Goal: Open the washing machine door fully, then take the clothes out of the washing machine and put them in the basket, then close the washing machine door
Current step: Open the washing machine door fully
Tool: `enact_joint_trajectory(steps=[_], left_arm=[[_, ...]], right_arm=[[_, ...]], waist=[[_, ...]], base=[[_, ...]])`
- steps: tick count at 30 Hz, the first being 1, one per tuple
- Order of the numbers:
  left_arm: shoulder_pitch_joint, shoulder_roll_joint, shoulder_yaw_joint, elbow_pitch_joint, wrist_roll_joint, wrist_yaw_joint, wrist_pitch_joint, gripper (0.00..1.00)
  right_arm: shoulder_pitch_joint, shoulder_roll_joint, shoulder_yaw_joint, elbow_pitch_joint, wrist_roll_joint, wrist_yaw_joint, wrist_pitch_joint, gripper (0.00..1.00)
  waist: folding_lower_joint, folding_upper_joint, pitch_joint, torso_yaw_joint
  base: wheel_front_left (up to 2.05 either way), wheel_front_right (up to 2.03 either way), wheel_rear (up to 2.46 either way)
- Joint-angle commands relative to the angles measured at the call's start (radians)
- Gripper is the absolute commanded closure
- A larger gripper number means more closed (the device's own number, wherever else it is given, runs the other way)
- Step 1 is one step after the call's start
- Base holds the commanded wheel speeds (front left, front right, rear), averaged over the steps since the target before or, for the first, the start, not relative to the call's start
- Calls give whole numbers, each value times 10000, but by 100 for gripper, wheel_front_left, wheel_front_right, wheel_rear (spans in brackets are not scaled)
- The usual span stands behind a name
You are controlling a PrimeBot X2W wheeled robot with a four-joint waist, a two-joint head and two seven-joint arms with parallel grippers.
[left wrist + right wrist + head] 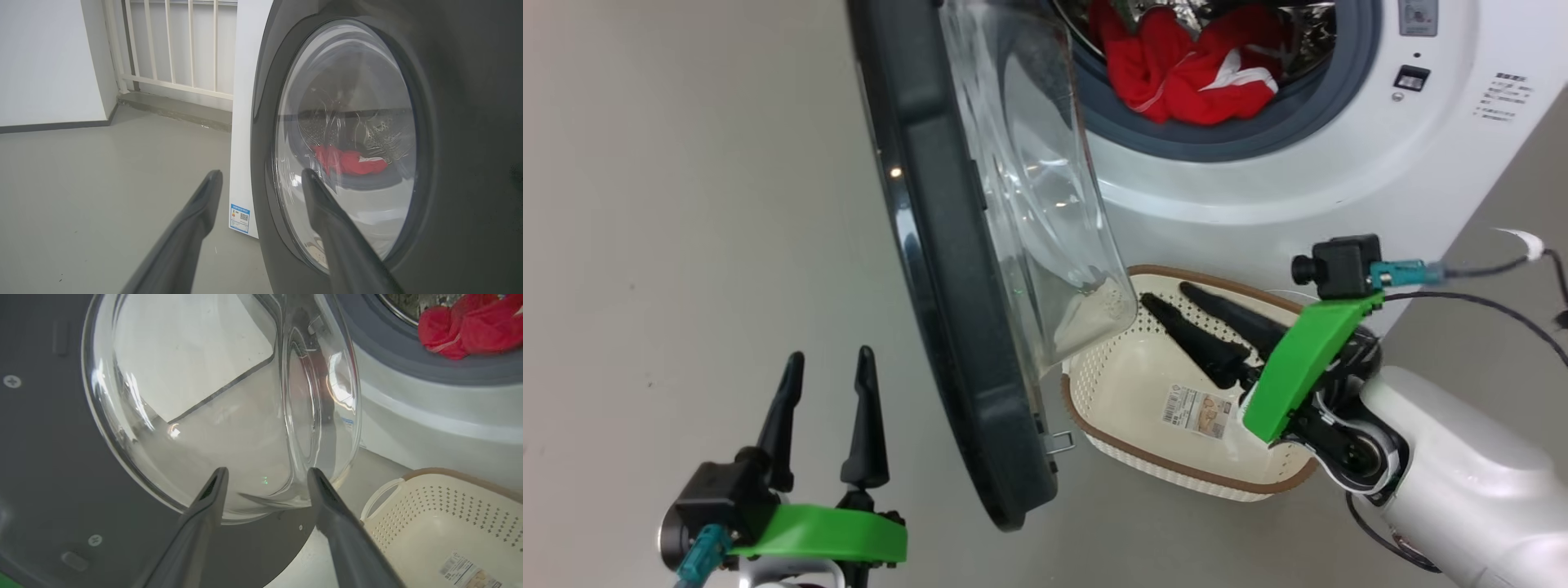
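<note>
The washing machine door point(947, 269) stands swung out, edge-on in the head view, its clear glass bowl point(1037, 204) bulging toward the washing machine point(1258, 180). Red clothes point(1188, 69) with white trim lie in the steel drum behind the grey ring, also seen as red clothes point(470, 328) and through the glass as clothes point(347, 161). The cream basket point(1111, 408) sits on the floor below the opening. My left gripper point(829, 363) is open, left of the door's outer face point(470, 163). My right gripper point(1164, 298) is open above the basket point(445, 522), near the glass bowl point(212, 404).
Bare grey floor point(686, 204) spreads left of the door. In the left wrist view a white railing point(171, 45) and a white wall point(45, 61) stand at the back. Cables point(1486, 282) trail from my right wrist camera beside the machine.
</note>
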State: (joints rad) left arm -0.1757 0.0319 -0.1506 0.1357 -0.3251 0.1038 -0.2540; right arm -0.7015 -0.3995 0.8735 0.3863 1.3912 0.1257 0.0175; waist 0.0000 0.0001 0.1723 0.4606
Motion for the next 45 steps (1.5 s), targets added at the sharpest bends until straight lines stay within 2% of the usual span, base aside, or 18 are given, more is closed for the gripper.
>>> enact_joint_trajectory(steps=[1,7,12,13,20,25,33,45], left_arm=[[69,183,467,-275,126,-71,-78,0],[233,183,657,-306,195,-96,-78,0],[307,183,751,-309,214,-117,-78,0],[307,183,751,-309,214,-117,-78,0],[368,183,790,-417,186,-136,-78,0],[394,183,780,-511,188,-127,-78,0],[380,183,631,-527,229,-145,-78,0],[398,183,630,-347,261,-154,-78,0]], right_arm=[[-3,118,38,128,-876,50,-841,0],[189,550,-505,1201,-3079,50,-2586,0],[627,1063,-1902,1673,-5633,50,-2783,0],[627,1063,-1902,1673,-5633,50,-2783,0],[2260,2234,-4983,509,-9868,50,-2790,0],[3431,3073,-6428,-821,-11741,50,-2791,0],[4721,3452,-7179,-1832,-12512,50,-2792,0],[5105,3490,-7160,-1992,-12290,50,-2793,0]], waist=[[0,-1,-74,-134],[0,-1,-158,-311],[0,-1,-216,-362],[0,-1,-216,-362],[0,-1,-243,-336],[0,-1,-221,-272],[0,-1,-249,-94],[0,-1,-300,-163]], base=[[0,0,0],[0,0,0],[0,0,0],[0,0,0],[0,0,0],[0,0,0],[0,0,0],[0,0,0]])
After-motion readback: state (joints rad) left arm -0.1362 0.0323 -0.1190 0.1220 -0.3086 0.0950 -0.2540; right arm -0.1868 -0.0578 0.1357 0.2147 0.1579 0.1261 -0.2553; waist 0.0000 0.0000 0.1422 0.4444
